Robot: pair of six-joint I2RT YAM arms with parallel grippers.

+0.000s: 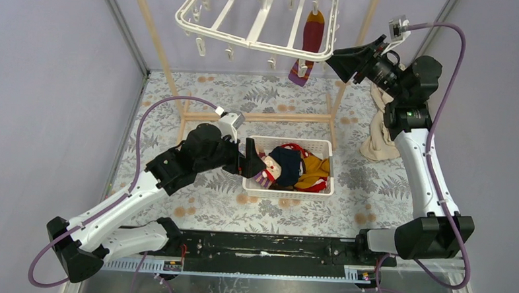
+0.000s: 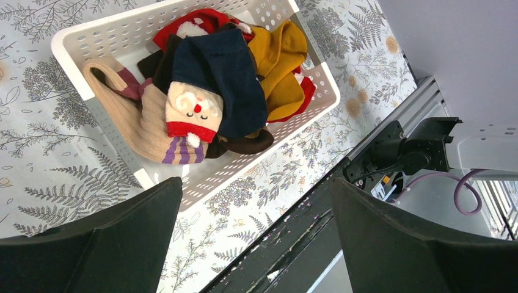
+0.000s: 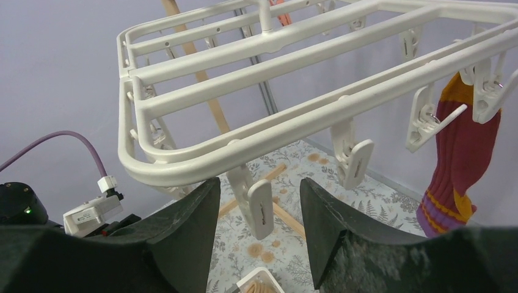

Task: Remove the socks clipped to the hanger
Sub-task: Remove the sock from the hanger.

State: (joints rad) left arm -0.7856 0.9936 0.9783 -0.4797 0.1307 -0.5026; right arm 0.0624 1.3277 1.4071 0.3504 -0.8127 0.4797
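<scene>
One maroon sock (image 1: 312,36) clipped upper right on hanger (image 1: 248,44); right gripper (image 1: 336,64), half-spread and empty, sits at the rim to reach it; left gripper (image 1: 256,163) hangs wide open by basket (image 1: 288,186).

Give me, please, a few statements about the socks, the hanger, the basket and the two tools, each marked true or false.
1. A maroon sock hangs clipped to the hanger. True.
2. The basket holds nothing. False: a pile of socks lies in it, navy, mustard and red among them.
3. The left tool is open and holds nothing. True.
4. The right tool grips the maroon sock. False: it is open, facing an empty clip, with the sock off to one side.
</scene>
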